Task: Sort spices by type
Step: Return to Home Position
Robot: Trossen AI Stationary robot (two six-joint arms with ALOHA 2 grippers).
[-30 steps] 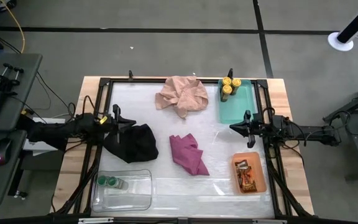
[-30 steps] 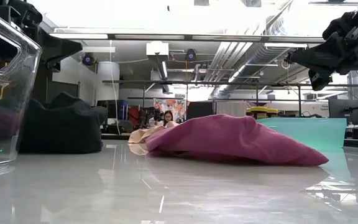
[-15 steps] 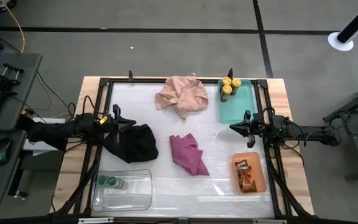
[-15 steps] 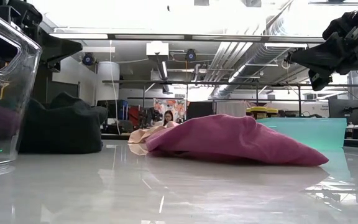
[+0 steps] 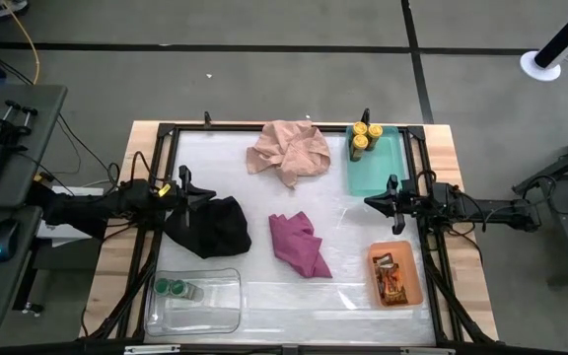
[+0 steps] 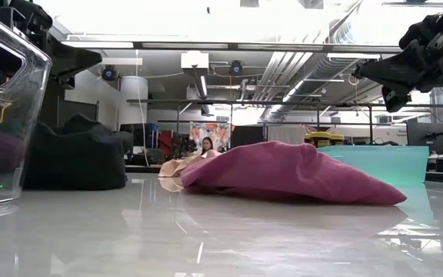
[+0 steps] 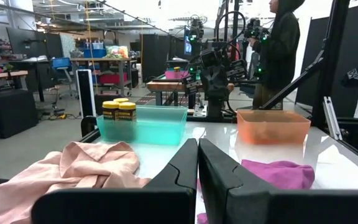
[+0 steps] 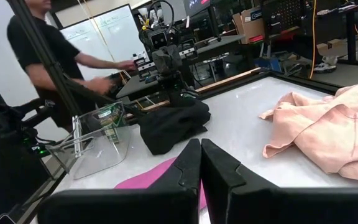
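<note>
Sorting looks finished, so left pincer [image 5: 209,194] and right pincer [image 5: 370,203] hang closed on nothing, flanking the magenta cloth [image 5: 299,244].

The smooth white table top [image 6: 206,231] is glossy enough to mirror the soft, matt magenta cloth [image 6: 291,173] rumpled on it, while its pale wooden border [image 5: 461,247] looks dull. The crumpled pink cloth [image 5: 289,151] and heaped black cloth [image 5: 215,227] are matt fabric too. The clear plastic tray [image 5: 215,306], teal plastic tray [image 5: 383,173] and orange plastic tray [image 5: 413,271] are smooth, translucent and faintly shiny, and the orange-brown foil packets [image 5: 390,279] glint.
</note>
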